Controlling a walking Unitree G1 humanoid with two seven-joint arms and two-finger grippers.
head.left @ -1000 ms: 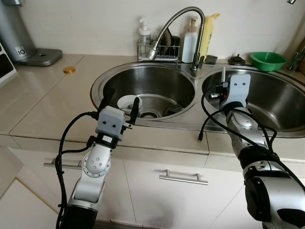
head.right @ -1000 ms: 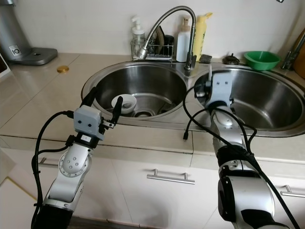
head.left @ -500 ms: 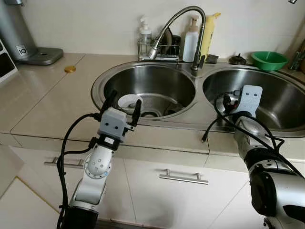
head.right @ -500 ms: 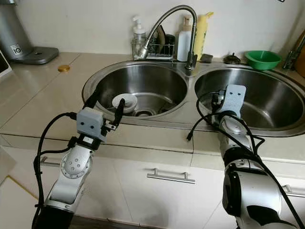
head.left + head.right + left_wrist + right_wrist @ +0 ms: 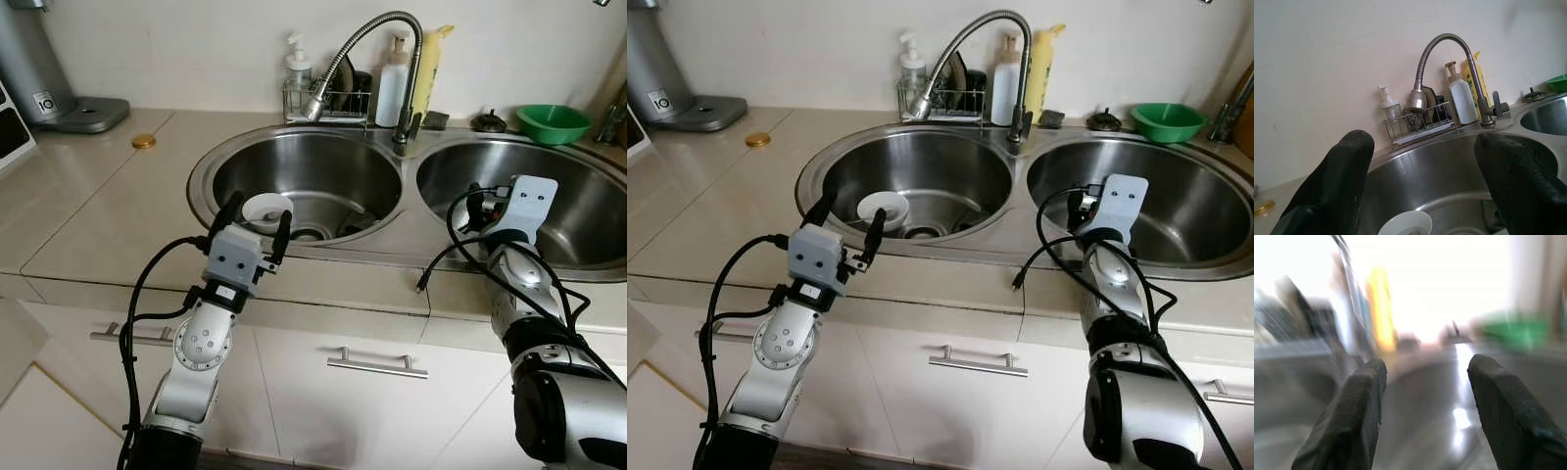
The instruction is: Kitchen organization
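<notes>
A small white bowl (image 5: 265, 209) sits on the floor of the left sink basin (image 5: 343, 162), near the drain. My left gripper (image 5: 257, 217) is open and empty, held over the front rim of that basin; along its fingers (image 5: 1337, 186) the bowl (image 5: 1405, 225) lies just ahead and below. My right gripper (image 5: 1422, 396) is open with nothing between its fingers (image 5: 1354, 416). Its wrist (image 5: 527, 201) hangs over the near edge of the right basin (image 5: 578, 211) and points into it. The right wrist view is blurred.
The curved tap (image 5: 367, 39) rises between the basins. Behind it stand a wire rack with a soap pump (image 5: 297, 73), a white bottle (image 5: 391, 83) and a yellow bottle (image 5: 428, 69). A green bowl (image 5: 552, 123) sits back right. A gold lid (image 5: 143, 143) and a grey appliance (image 5: 49, 83) are on the left counter.
My right arm swung to the right and drew back toward the near edge of the right basin. My left gripper edged slightly back and to the right at the left basin's rim. The bowl has stayed put.
</notes>
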